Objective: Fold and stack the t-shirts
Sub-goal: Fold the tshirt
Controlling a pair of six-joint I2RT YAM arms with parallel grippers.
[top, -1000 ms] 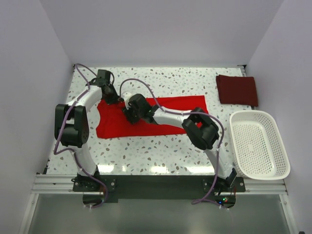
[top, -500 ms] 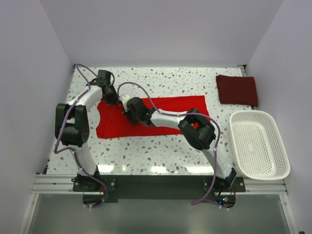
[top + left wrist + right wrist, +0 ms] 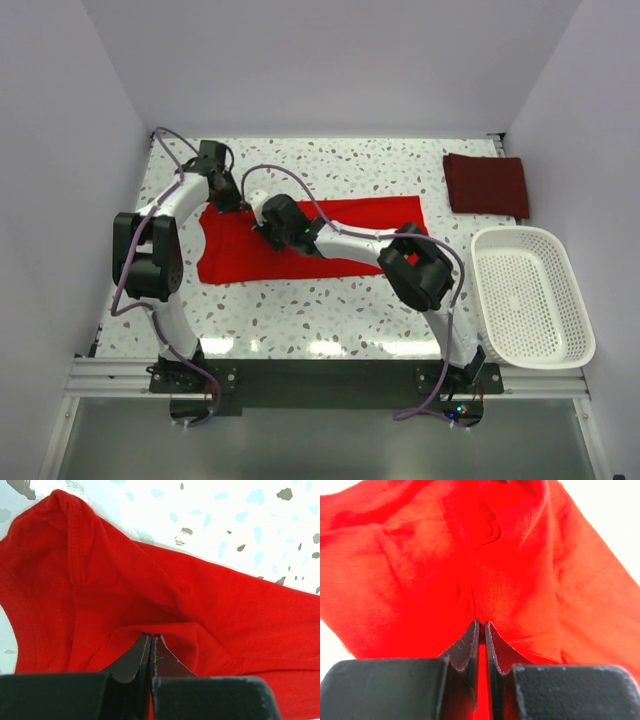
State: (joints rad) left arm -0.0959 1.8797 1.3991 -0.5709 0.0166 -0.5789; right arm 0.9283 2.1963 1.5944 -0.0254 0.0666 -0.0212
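Observation:
The bright red t-shirt [image 3: 340,235] lies spread across the middle of the table, partly folded lengthwise. My left gripper [image 3: 237,203] is shut on a pinch of its cloth near the upper left corner; the left wrist view shows the shirt [image 3: 210,610] bunched at the closed tips [image 3: 150,636]. My right gripper [image 3: 262,228] is shut on a fold of the same shirt just right of it; the right wrist view shows cloth [image 3: 420,570] gathered at its tips [image 3: 480,624]. The dark maroon t-shirt [image 3: 486,185] lies folded at the back right.
A white slatted basket [image 3: 530,296] stands at the right edge of the speckled table [image 3: 330,315]. White walls close the table in at the back and both sides.
My right gripper has closed at about the same place on the red shirt. The right elbow moved a little. The left arm has barely moved.

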